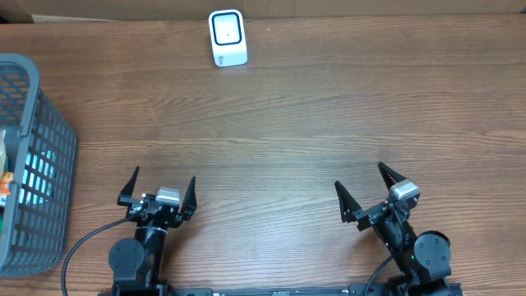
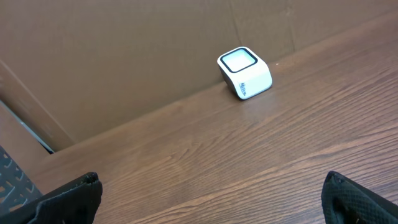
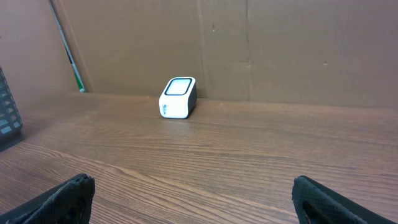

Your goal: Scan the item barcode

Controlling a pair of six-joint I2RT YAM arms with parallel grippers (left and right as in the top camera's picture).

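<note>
A small white barcode scanner (image 1: 228, 38) with a pale, dark-rimmed window stands at the table's far edge; it also shows as the scanner (image 2: 245, 73) in the left wrist view and the scanner (image 3: 178, 98) in the right wrist view. Items lie inside a grey mesh basket (image 1: 49, 140) at the left edge, partly hidden by its wall; no single item can be made out clearly. My left gripper (image 1: 161, 187) stands open near the front edge, nothing between its fingers. My right gripper (image 1: 362, 183) is open too, empty, at the front right.
A brown cardboard wall (image 3: 280, 43) rises behind the scanner along the table's far side. The basket's corner (image 3: 7, 112) shows at the left of the right wrist view. Bare wooden table (image 1: 288, 131) lies between grippers and scanner.
</note>
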